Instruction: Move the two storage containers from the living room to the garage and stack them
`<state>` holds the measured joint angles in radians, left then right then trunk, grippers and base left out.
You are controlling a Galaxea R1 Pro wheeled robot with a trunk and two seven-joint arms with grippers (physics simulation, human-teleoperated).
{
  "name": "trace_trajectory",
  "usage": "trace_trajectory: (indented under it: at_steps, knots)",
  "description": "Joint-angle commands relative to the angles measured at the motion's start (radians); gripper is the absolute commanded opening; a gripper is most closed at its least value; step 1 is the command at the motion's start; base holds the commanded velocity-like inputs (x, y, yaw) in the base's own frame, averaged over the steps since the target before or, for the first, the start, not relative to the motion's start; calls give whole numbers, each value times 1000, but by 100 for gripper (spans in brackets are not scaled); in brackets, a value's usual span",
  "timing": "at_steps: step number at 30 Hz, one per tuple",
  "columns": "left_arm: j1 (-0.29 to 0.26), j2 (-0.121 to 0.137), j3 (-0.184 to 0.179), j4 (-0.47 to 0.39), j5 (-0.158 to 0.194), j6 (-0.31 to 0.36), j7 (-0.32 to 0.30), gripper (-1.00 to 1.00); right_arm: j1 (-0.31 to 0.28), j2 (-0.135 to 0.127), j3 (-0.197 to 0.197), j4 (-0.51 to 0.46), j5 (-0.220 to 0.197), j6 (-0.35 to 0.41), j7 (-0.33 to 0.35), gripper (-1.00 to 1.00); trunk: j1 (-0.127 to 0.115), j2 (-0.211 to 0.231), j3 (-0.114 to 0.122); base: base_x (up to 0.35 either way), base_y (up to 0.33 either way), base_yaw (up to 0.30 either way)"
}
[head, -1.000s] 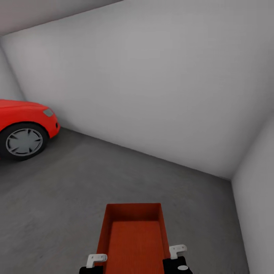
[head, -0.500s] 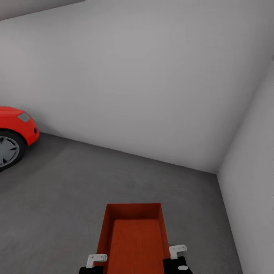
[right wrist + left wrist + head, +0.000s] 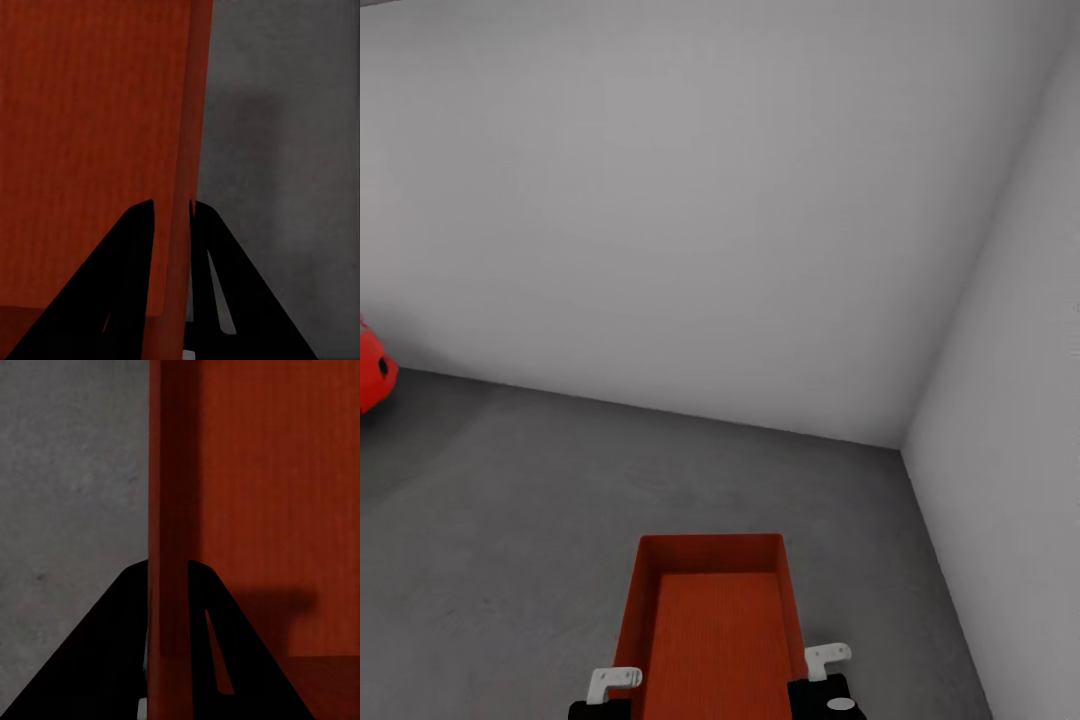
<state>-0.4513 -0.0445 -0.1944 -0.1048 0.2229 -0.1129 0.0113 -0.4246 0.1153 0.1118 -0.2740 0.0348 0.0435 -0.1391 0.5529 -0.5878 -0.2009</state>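
You have both arms low in front of you: your left gripper (image 3: 169, 607) has its jaws clamped on one long wall of the single storage container (image 3: 712, 620), your right gripper (image 3: 171, 247) on the opposite wall. It hangs above the garage floor (image 3: 510, 520), one red car (image 3: 372, 372) to the left.

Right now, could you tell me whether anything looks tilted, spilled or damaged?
Nothing stands out. The orange bin sits level and empty, the left claw and right claw each clamped on a side wall, above bare grey concrete floor.
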Motion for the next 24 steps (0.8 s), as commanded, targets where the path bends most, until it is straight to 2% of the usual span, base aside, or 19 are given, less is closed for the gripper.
trace_trajectory:
  at_steps: [1, 24]
  knots:
    - [-1, 15, -7, -3, 4, -30, 7, -100, 0, -25, 17, 4, -9, 4, -1, -100, 1, -1, -2, 209, 123, -247]
    - [-1, 15, -7, -3, 4, -30, 7, -100, 0, -25, 17, 4, -9, 4, -2, -100, 1, -1, -2, 184, 109, -251]
